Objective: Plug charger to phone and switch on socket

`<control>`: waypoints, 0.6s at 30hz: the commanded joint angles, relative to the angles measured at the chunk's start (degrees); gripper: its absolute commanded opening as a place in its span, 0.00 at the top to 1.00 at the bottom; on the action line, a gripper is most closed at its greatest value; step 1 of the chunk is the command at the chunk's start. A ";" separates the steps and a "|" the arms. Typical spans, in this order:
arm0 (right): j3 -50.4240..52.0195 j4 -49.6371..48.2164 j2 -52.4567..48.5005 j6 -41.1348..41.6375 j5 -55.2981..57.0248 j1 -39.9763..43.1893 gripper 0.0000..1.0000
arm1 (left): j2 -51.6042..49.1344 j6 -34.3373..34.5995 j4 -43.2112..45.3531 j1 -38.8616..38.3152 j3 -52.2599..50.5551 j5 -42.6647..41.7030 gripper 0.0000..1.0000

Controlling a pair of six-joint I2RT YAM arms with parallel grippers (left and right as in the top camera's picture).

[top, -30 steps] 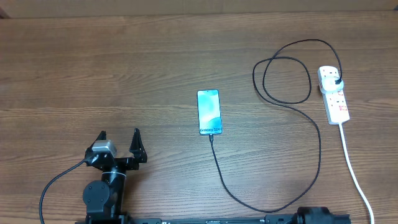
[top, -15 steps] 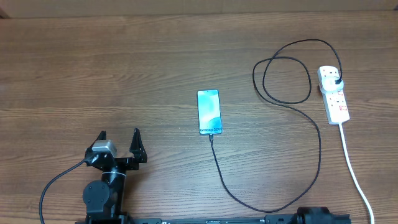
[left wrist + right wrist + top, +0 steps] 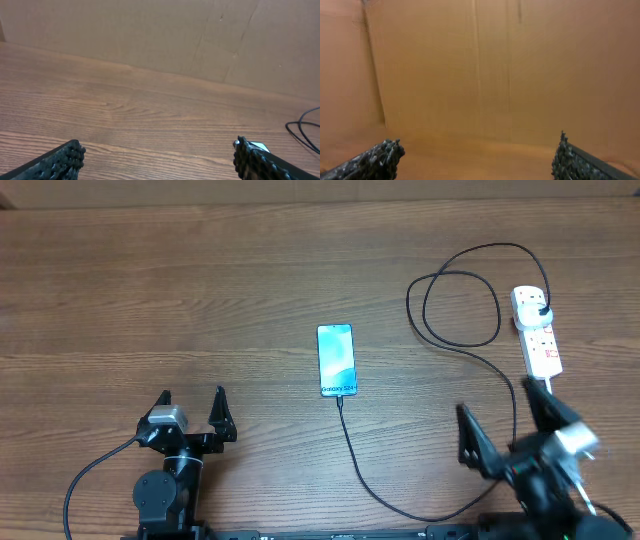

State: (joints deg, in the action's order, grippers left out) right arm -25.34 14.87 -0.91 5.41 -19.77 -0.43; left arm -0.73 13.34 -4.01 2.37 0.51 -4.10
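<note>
1. From overhead, the phone [image 3: 336, 360] lies flat mid-table, screen up, dark text at its near end.
2. Only this view shows the whole charger [image 3: 407, 302]: its tip touches the phone's near end, the cable sweeps toward the front edge, then curves up the right side into loose loops. Its plug head [image 3: 541, 308] sits in the far end of the socket [image 3: 537, 335].
3. That socket lies at the right of the table [image 3: 150, 290], well apart from the phone.
4. Left fingers [image 3: 220, 412] are spread wide and empty near the front-left edge, well apart from the phone.
5. Right fingers [image 3: 473, 438] are also spread wide and empty. They are at the front right, over the cable's rising stretch and just near of the socket, partly covering its white cord.
6. Left wrist view: both left fingers [image 3: 60, 160] frame bare wood. A pale corner shows by the right one, too little of it to name. A curve of cable [image 3: 302, 125] lies at the far right, with a cardboard wall [image 3: 150, 40] behind.
7. Right wrist view: the right fingers [image 3: 372, 161] frame only blurred table top, with cardboard behind, so phone, charger and socket are all out of sight.
</note>
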 commanded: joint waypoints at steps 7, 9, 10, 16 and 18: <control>18.03 -12.72 0.52 0.09 3.58 -0.26 0.00 | 0.48 -1.11 -0.04 0.26 -0.26 -0.37 0.00; 19.06 -13.18 0.52 0.09 6.25 -0.26 0.00 | 0.48 -1.11 -0.04 0.26 -0.24 -0.37 0.00; 19.37 -13.18 0.52 0.09 7.67 -0.26 0.00 | 0.48 -1.11 -0.04 0.26 -0.24 -0.37 0.00; 19.76 -14.12 0.52 0.07 9.92 -0.26 0.00 | 0.48 -1.11 -0.04 0.26 -0.24 -0.37 0.01; 20.06 -14.71 0.52 0.07 10.88 -0.26 0.00 | 0.48 -1.11 -0.04 0.26 -0.24 -0.37 0.01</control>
State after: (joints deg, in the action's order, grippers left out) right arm -6.28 0.93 -0.91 5.37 -11.53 -0.43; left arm -0.73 13.34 -3.99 2.37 0.51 -4.10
